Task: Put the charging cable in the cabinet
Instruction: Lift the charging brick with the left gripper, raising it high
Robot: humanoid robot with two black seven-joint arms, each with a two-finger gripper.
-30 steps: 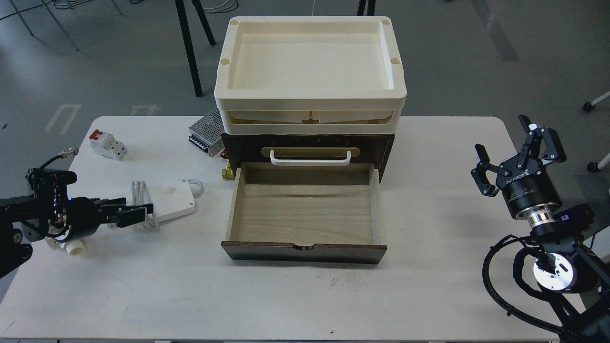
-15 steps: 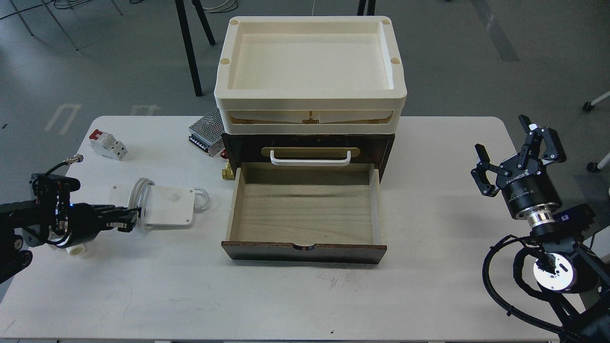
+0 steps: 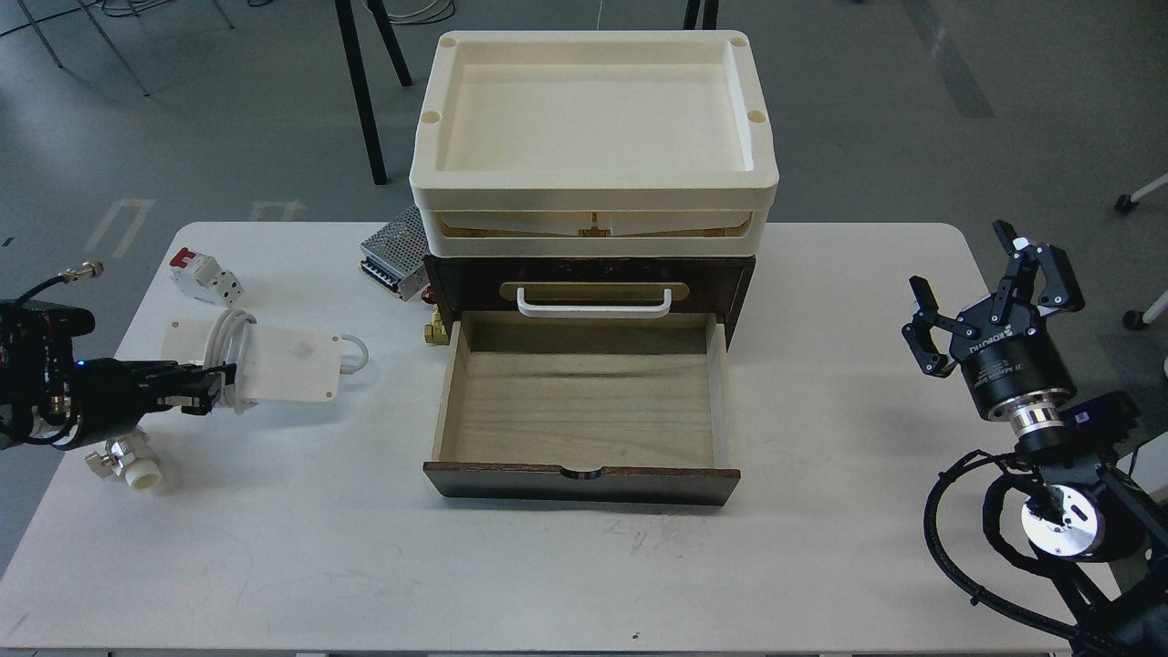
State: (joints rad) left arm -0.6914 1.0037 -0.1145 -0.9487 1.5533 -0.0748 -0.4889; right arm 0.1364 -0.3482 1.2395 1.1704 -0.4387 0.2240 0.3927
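The charging cable (image 3: 274, 363), a flat white brick with a white cord wound around it, is held a little above the table's left side, its loop end pointing toward the cabinet. My left gripper (image 3: 208, 388) is shut on its wound left end. The cabinet (image 3: 703, 274) is dark brown with a white handle (image 3: 594, 306). Its lower drawer (image 3: 584, 406) is pulled open, showing a bare pale wood bottom. Cream trays (image 3: 593, 196) are stacked on top. My right gripper (image 3: 985, 274) is open and empty, raised over the table's right edge.
A white-and-red breaker block (image 3: 206, 276) lies at the back left. A perforated metal power supply (image 3: 397, 249) and a brass fitting (image 3: 436, 328) sit by the cabinet's left side. A small white and metal fitting (image 3: 128, 467) lies under my left arm. Black legs stand behind the table.
My left gripper has drawn back to the left and lifted the charging cable off the table; the brick now sits farther left and higher. The right arm has not moved.
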